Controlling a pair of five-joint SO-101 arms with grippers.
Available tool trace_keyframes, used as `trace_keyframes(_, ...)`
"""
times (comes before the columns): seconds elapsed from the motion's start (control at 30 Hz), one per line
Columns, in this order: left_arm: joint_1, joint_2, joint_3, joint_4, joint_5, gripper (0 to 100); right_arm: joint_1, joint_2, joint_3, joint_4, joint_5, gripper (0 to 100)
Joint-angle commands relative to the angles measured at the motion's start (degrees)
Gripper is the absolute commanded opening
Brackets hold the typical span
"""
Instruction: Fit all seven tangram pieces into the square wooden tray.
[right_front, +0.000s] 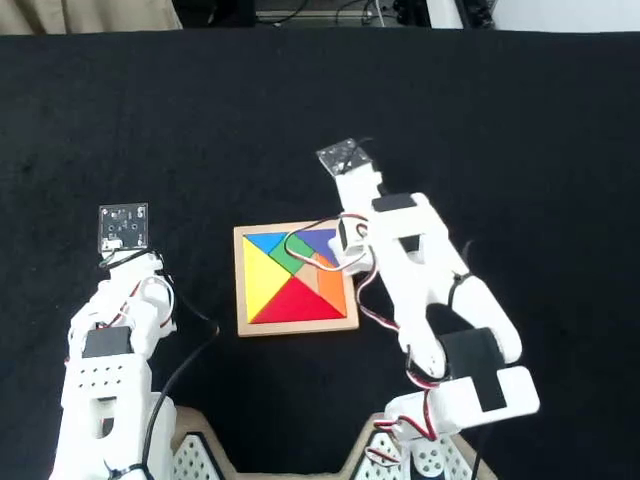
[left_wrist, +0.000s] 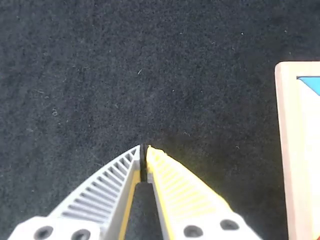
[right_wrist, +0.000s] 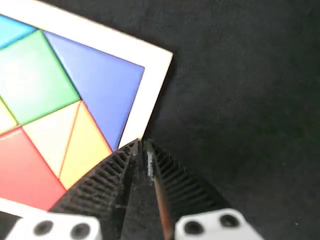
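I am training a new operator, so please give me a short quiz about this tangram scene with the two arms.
1. True or false: the left gripper is shut and empty.
2. Where is the right gripper? A) at the tray's rim; B) over the tray's middle; C) beside the left gripper.
3. Fill in: in the high view, the big triangle beside the yellow one is ___.
Key: 1 true; 2 A; 3 red.
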Motion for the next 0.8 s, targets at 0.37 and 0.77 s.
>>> trace_keyframes(0.37,0.7,-0.8,-0.6,-1.0,-0.1,3,-1.4,-3.0,2.3,1.8,-0.5,1.1)
trace_keyframes(0.77,0.7,-0.8,-0.7,-1.0,0.2,3,-2.4,-6.1,3.5,2.0,-0.8,1.1)
